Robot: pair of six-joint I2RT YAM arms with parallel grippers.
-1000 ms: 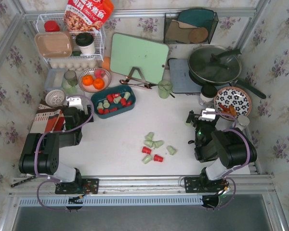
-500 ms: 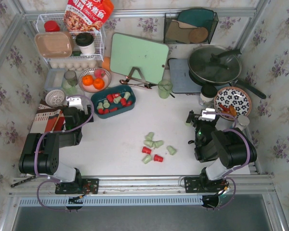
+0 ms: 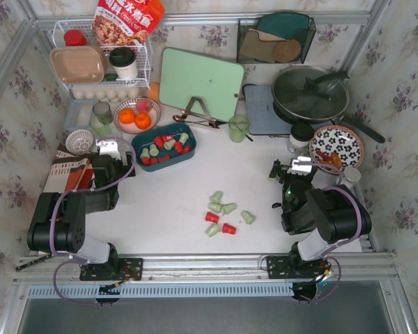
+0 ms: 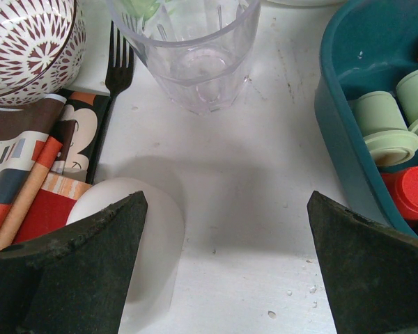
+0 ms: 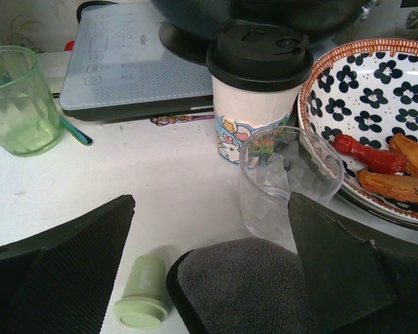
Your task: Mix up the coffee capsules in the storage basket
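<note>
Beyond storage basket (image 3: 166,165), red bag (image 3: 127,19), Chinese lettering

storage basket (image 4: 338,97): smooth teal plastic with a faint sheen, right edge of the left wrist view
coffee capsules (image 4: 384,129): matt, plastic-looking, red and mint
desk (image 4: 258,160): white, smooth, lightly scuffed and speckled
tumbler (image 4: 195,56): clear, glossy, ribbed
left gripper (image 4: 226,202): black fingers, coarse and grainy
right gripper (image 5: 209,202): black fingers with a fine woven texture
cloth (image 5: 244,285): grey, fuzzy, lower centre of the right wrist view
cup (image 5: 254,104): printed paper with a matt black plastic lid
bowl (image 5: 334,90): glossy glazed ceramic
wire rack (image 3: 61,28): white coated metal wire, upper left of the top view
</note>
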